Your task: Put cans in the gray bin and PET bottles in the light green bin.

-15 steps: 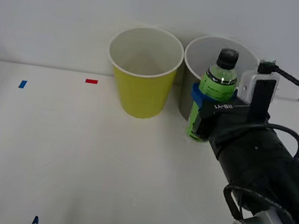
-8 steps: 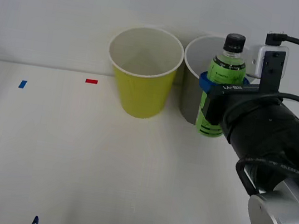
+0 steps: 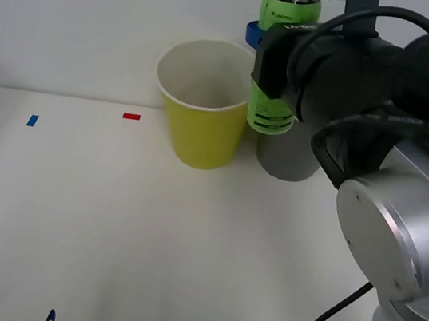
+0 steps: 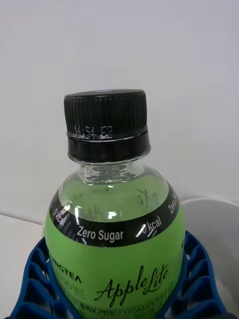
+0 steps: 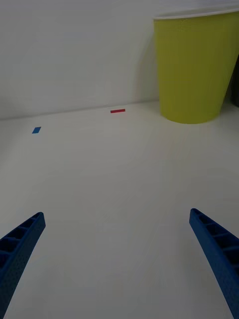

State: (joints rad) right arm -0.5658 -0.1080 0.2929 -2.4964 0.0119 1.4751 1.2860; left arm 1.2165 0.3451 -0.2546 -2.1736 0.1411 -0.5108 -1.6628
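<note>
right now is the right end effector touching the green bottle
Touching. In the right wrist view the blue fingers cradle the bottle on both sides; the front view shows the right end effector holding it aloft beside the light green bin.

The front camera is looking forward and down from above the arms at the white table [image 3: 68, 219] and the plain wall behind it. The left wrist camera is sitting low over the tabletop, facing across it toward the wall, and it is sharing with the front view the light green bin [image 5: 196, 67], the red tape mark [image 5: 118, 111] and the blue tape mark [image 5: 36, 130]. The right wrist camera is pointing at the wall from very close behind the green bottle [image 4: 112, 239], which is also showing high in the front view.
</note>
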